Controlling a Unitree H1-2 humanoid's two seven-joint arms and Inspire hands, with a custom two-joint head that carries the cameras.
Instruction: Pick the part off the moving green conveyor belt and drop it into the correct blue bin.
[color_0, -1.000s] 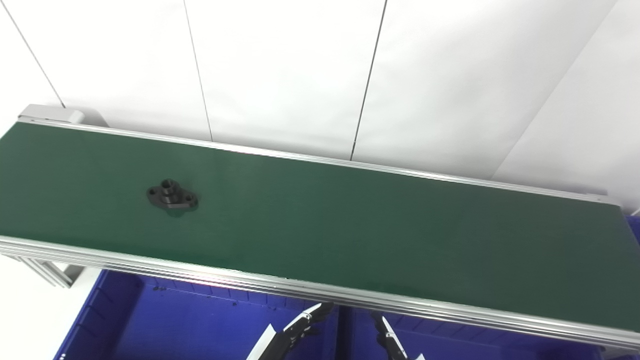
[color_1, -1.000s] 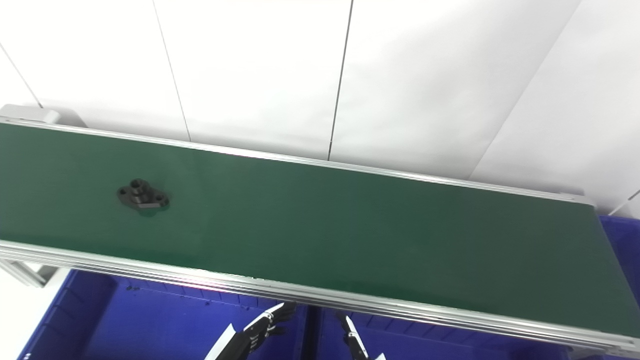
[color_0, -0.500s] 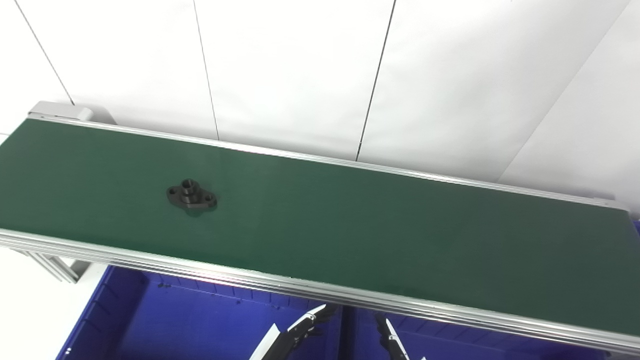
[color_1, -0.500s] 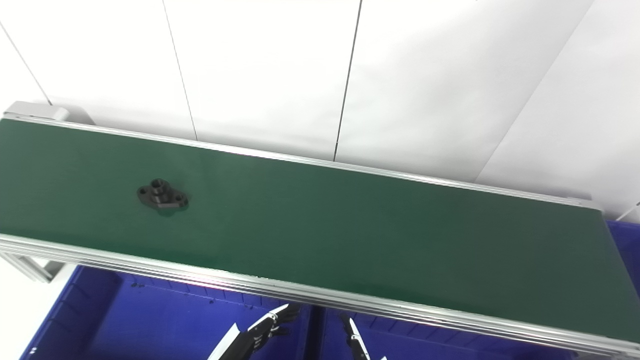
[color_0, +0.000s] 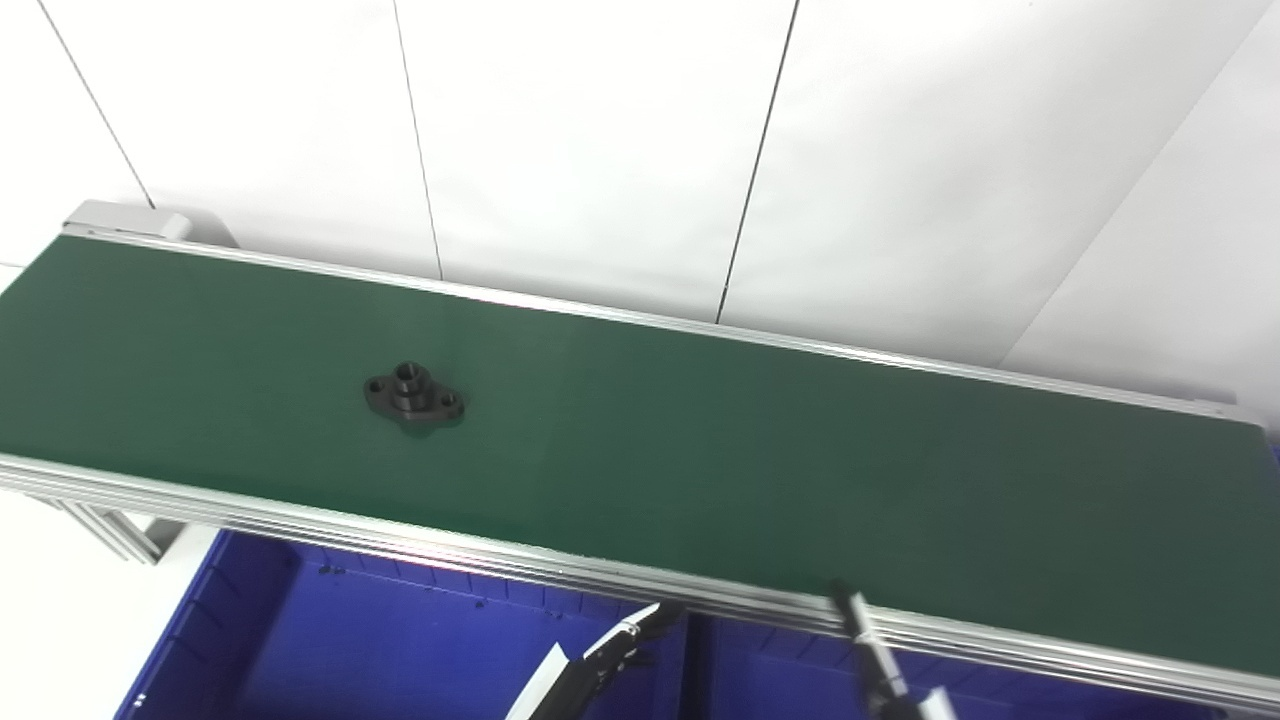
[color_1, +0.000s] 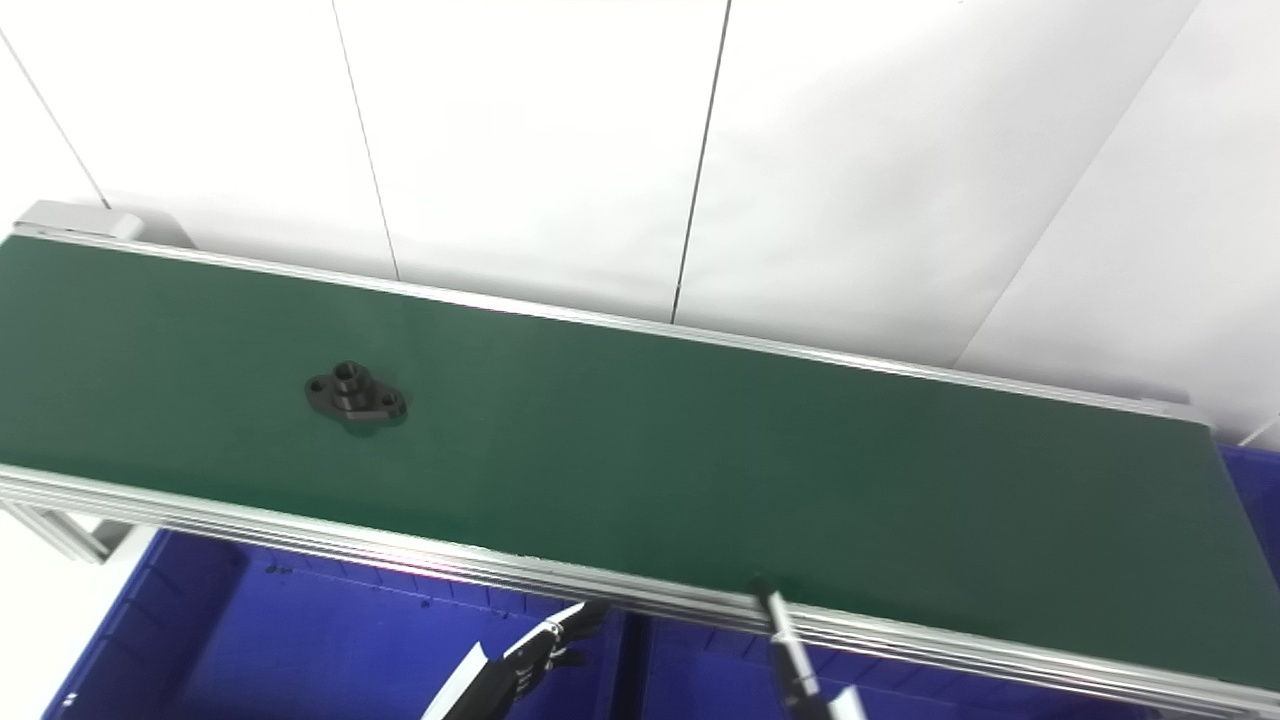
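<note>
A long green belt (color_0: 700, 450) with aluminium side rails runs from the upper left down to the right, and white wall panels (color_0: 600, 140) with thin dark seams stand behind it. Below the near rail sit blue bins (color_0: 400, 650); a dividing wall between two of them shows near the middle of the bottom edge.

Most of the belt is bare green from the middle to its right end. The black part (color_0: 413, 394), a flat flange with a raised round hub and a hole at each end, lies on the left part of the belt, about midway between the far and near rails.

Only the fingertips of both hands show at the bottom edge. The left hand (color_0: 615, 660) is low over the bins just below the near rail, fingers pointing up and right, holding nothing. The right hand (color_0: 868, 650) reaches one thin finger up across the near rail onto the belt's near edge. Whether either hand is apart or closed cannot be told. Both are well apart from the part, which lies to their left.
</note>
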